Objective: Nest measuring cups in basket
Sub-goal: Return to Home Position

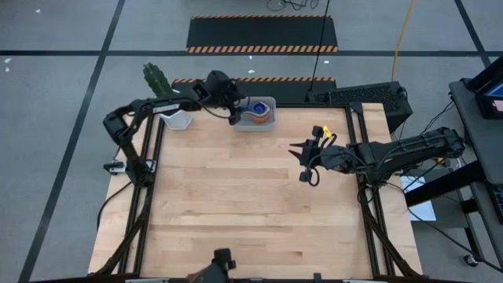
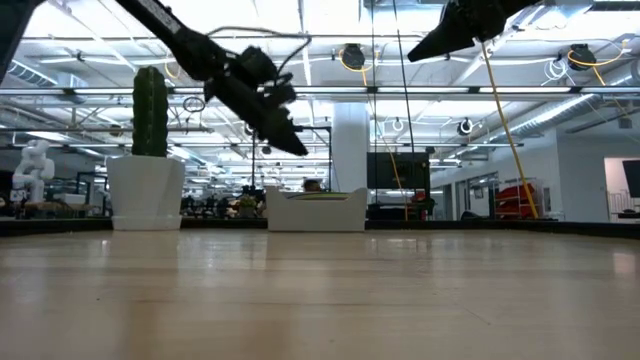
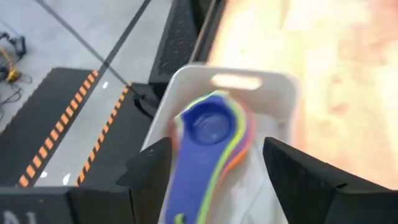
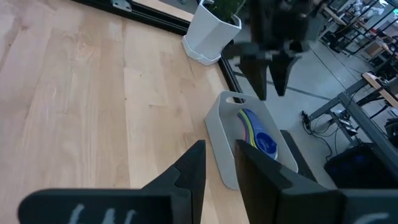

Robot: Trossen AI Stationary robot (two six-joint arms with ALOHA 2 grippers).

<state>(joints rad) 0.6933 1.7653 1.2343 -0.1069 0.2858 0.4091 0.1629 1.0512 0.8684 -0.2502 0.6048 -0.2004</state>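
- Nesting looks finished to me: the measuring cups (image 3: pixel 208 124) sit as one stack inside the basket (image 1: pixel 269 102), with a dark blue cup on top.
- No loose cup shows on the table (image 1: pixel 236 204) anywhere around the basket. I judge there is nothing left to pick up, and the only step remaining is drawing my arms off to rest.
- My left gripper (image 1: pixel 236 116) hangs just above the basket, over the stack, with its fingers spread wide and nothing pinched between them.
- My right gripper (image 1: pixel 302 161) hovers over bare wood, well apart from the basket and nearer the table's middle. Its fingers are parted and hold nothing.
- Counted: one basket, one stack, two grippers.
- Under the blue cup I make out rims of green, yellow and orange, so four cups for certain. The rest are hidden in the nest, and I cannot tell the full number.
- One white cactus pot (image 1: pixel 178 119) stands near the basket on my left arm's side, not touching it.
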